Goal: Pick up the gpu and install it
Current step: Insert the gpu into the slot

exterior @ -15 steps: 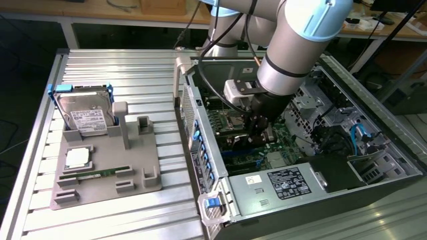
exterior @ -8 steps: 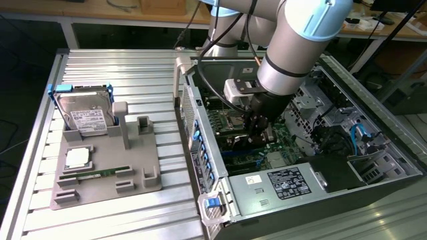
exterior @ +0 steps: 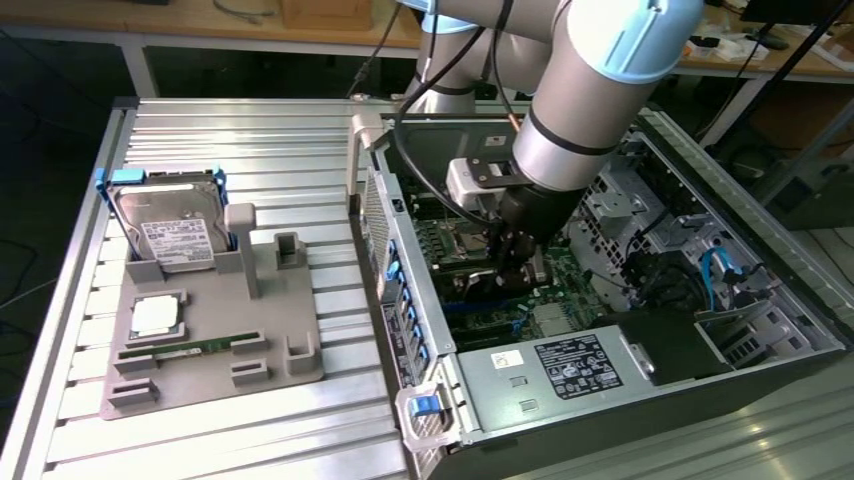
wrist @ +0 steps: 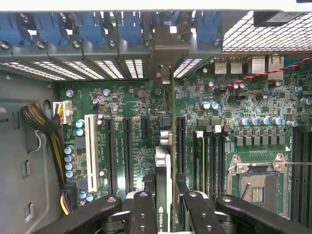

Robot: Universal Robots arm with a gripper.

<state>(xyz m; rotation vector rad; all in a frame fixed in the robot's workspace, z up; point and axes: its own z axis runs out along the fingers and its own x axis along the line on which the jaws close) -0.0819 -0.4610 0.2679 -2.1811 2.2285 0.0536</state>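
Inspection of the work as it stands, nearest first.

1. The gripper is down inside the open computer case. Its black fingers are clamped on the gpu, one on each flat face.
2. The gpu stands on edge, square to the motherboard, and runs straight away from the fingers between the long black expansion slots. Judgement: it is held upright and by its faces so that its lower edge can meet a slot squarely. Whether that edge is fully seated cannot be told.
3. The far end of the card carries its metal bracket, which sits against the perforated rear wall of the case, under the row of blue slot latches. Judgement: this lines the bracket up with a rear opening.
4. A white slot to one side and the CPU socket to the other are untouched.
5. The case lies on its side, open face up, which gives the arm access from above.
6. The case rests on a slatted aluminium table. To the exterior view's left, a grey fixture tray holds a hard drive and a green memory stick, well apart from the gripper.
7. Beyond the table stand wooden benches.
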